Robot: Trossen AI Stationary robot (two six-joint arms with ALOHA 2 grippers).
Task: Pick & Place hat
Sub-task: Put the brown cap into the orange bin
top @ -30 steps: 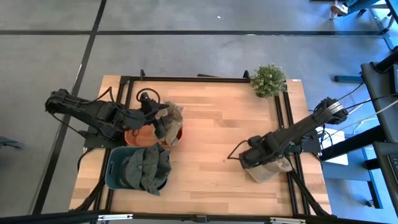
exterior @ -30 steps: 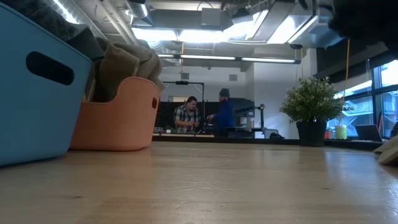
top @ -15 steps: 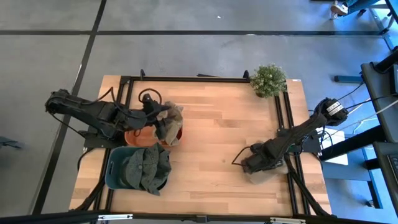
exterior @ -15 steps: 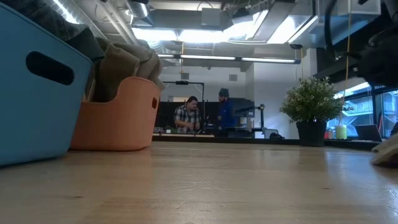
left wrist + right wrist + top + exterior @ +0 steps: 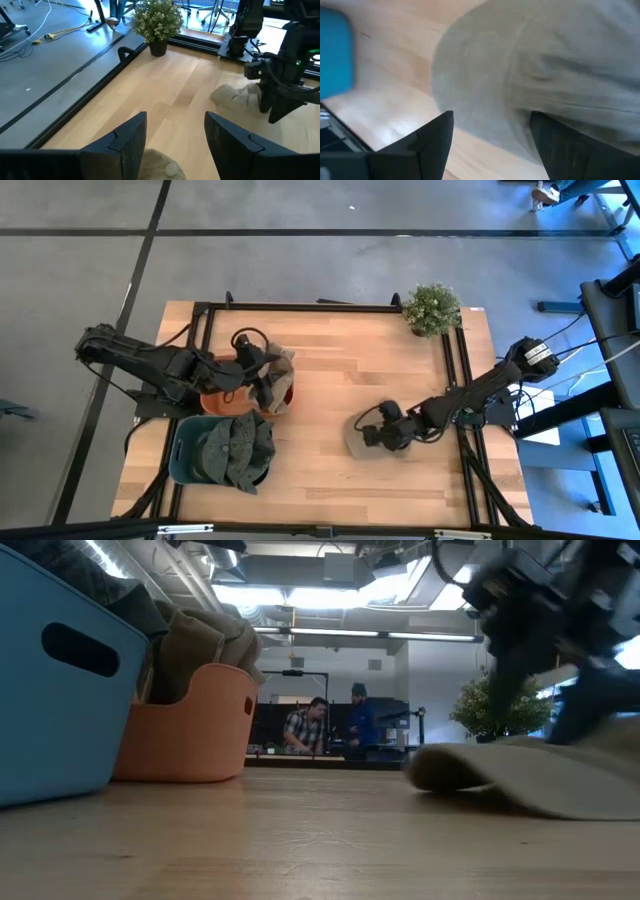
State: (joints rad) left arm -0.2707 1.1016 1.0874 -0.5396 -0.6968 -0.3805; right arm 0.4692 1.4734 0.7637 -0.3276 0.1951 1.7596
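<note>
hat: beige cap [image 5: 362, 435] lies flat on the table [image 5: 330, 360], lower right of centre in the high view.
right gripper: mine [image 5: 385, 434] sits on the cap; its fingers are part open.
left gripper: i hold it [image 5: 262, 375] spread, empty, over the orange bin [image 5: 222, 402], left of centre.
step: i judge nothing is being carried.
next: close the right gripper.

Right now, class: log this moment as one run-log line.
right gripper: low over beige hat mid-table | left gripper: open over orange bin | blue bin: holds hats
</note>
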